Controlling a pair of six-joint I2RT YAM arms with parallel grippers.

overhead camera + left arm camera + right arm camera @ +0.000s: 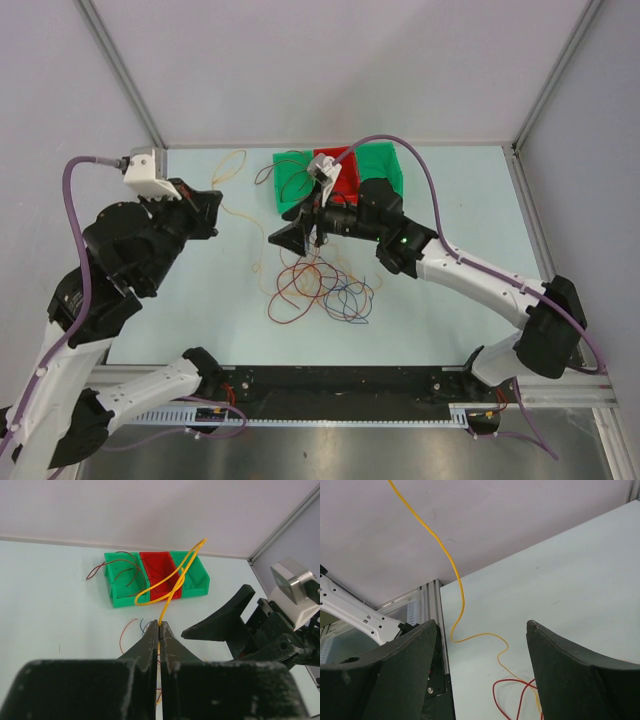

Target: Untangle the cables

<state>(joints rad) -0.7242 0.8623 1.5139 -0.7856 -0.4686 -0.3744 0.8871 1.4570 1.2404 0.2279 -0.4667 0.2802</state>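
Top view: the cables (320,290) lie tangled at the centre of the pale bench (200,300), below the green and red bins (290,170).

Left wrist view: the left tool (160,625) is clenched on a yellow cable (172,582) — I judge one strand is being drawn out, and next comes its release.

Right wrist view: the right tool (482,627) is released — empty, before a grey wall (520,520).

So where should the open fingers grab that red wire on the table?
Grip the thin red wire loop at its bare curve, flat on the table, clear of the thin yellow wire. Probably come straight down, right fingers astride it.
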